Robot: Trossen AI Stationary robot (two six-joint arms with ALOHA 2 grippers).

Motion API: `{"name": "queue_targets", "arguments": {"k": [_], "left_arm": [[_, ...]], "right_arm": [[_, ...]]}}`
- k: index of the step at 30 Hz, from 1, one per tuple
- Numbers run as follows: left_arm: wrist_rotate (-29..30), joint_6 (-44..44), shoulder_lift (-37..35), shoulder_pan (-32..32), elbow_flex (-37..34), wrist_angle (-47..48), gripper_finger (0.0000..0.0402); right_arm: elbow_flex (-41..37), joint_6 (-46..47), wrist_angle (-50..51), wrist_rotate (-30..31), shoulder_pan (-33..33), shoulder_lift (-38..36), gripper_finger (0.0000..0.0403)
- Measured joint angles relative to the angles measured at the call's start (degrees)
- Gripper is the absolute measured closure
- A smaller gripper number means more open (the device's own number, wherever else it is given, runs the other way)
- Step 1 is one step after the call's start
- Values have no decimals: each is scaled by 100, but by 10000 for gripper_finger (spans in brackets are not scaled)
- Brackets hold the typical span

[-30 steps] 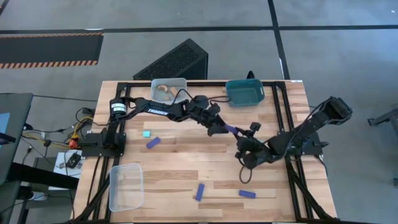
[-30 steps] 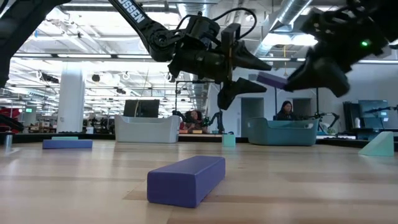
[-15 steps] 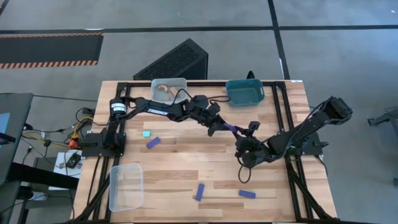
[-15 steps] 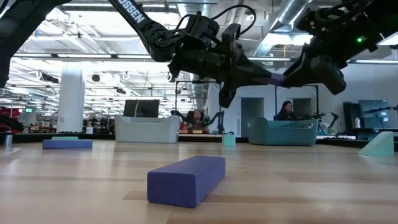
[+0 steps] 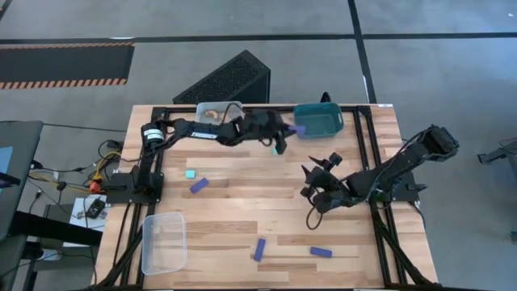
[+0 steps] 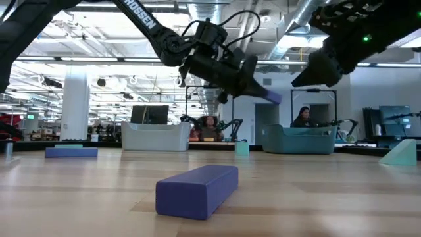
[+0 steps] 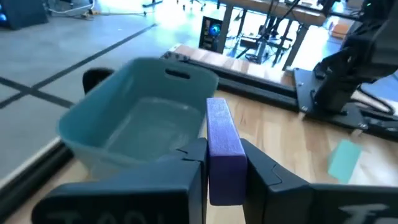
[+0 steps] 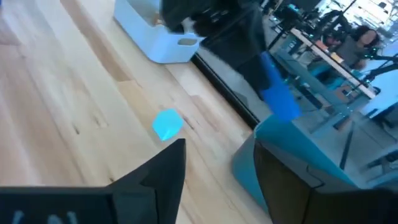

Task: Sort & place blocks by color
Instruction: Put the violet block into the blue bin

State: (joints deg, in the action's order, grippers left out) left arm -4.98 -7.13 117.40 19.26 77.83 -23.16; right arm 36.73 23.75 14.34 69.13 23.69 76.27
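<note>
Dark blue bar (image 5: 297,129) sits pinched in the left gripper (image 5: 289,130) beside the teal bin (image 5: 318,120) at the table's far edge. The right gripper (image 6: 309,74) hangs empty. From the left wrist, fingers (image 7: 193,163) clamp the bar before the bin. Right-wrist fingers (image 8: 168,163) stand wide apart.

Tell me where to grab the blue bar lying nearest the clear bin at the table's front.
Grip the blue bar across its narrow width at mid-length, coming straight down. It lies flat and slightly angled on the table, both long sides free.
</note>
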Motion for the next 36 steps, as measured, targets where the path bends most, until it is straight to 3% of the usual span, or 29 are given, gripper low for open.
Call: {"name": "queue_targets", "arguments": {"k": [13,28,36], "left_arm": [[-378,310,948,334,1697,1122,364],[-370,240,2040,361,2691,835,363],[534,129,2047,388,2707,836,318]], "right_arm": [[2,357,222,-36,-86,-454,196],[0,1786,1522,-233,-178,-513,202],[0,1845,1566,-328,-178,-513,200]]}}
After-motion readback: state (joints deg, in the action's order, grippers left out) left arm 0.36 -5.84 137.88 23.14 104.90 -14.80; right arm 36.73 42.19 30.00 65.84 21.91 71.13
